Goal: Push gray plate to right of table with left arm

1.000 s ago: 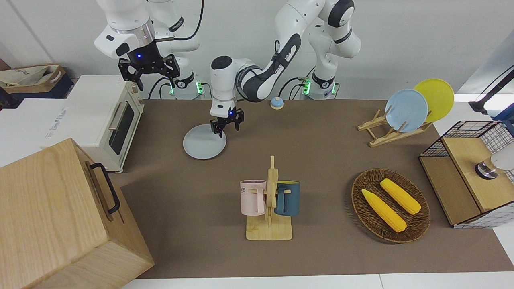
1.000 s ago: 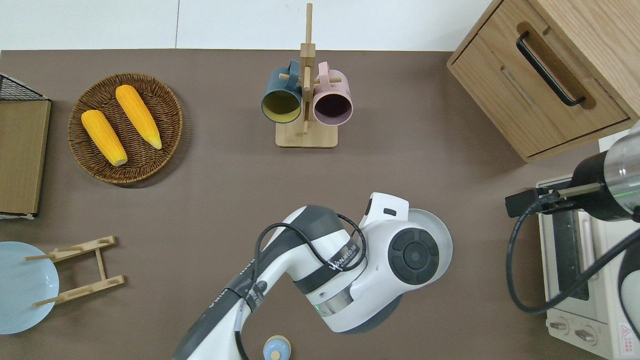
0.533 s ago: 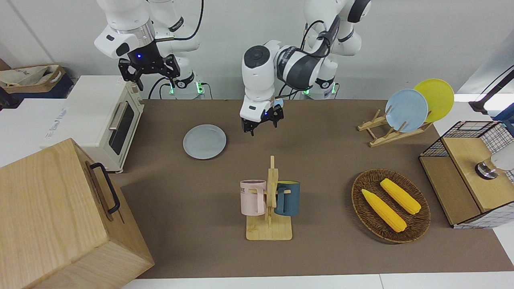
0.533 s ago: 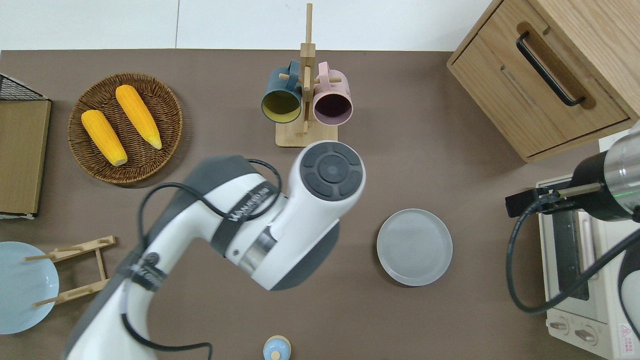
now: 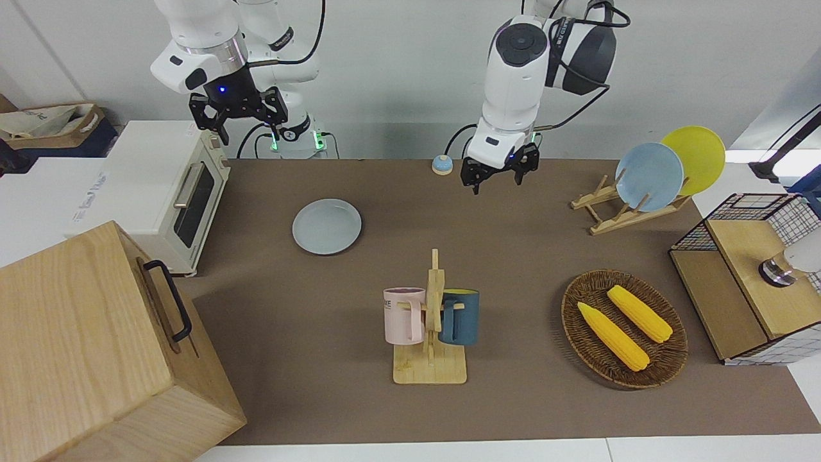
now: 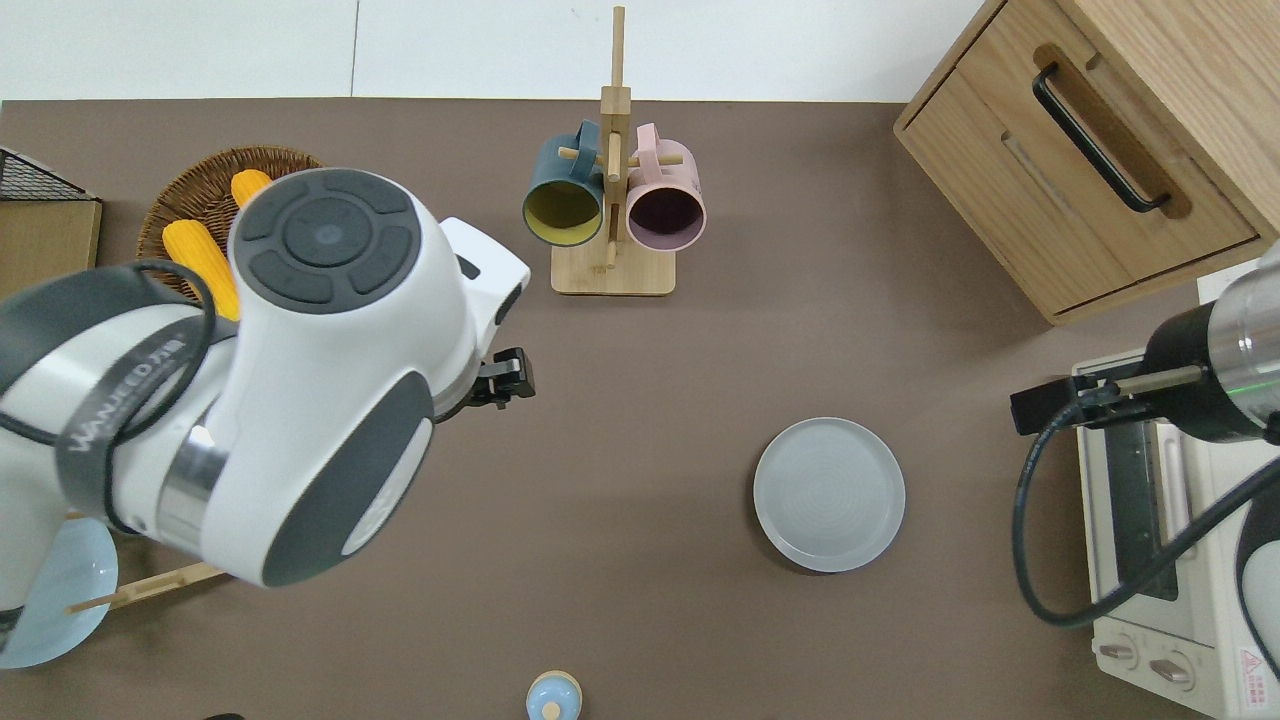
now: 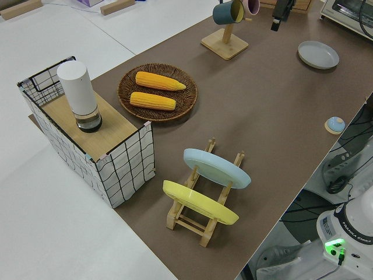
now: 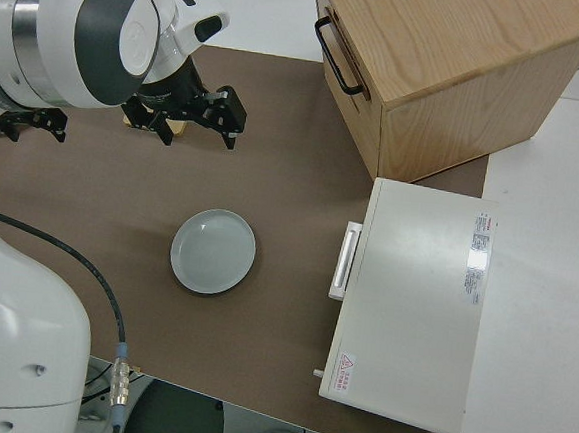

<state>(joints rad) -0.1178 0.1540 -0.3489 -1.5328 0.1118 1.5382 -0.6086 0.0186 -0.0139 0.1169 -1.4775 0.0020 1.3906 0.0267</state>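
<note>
From overhead, the left arm (image 6: 300, 370) covers most of the woven basket (image 6: 200, 175) and one of its two corn cobs (image 6: 195, 255), along with much of the wooden plate rack (image 6: 150, 590) nearer the robots than the basket. The sky-blue plate (image 6: 50, 600) on that rack is cut off by the picture's edge, and the yellow plate (image 5: 696, 157) does not show there at all. The left gripper (image 5: 498, 172) is almost wholly hidden under the arm overhead, with only one of its black fingers (image 6: 505, 375) showing.
</note>
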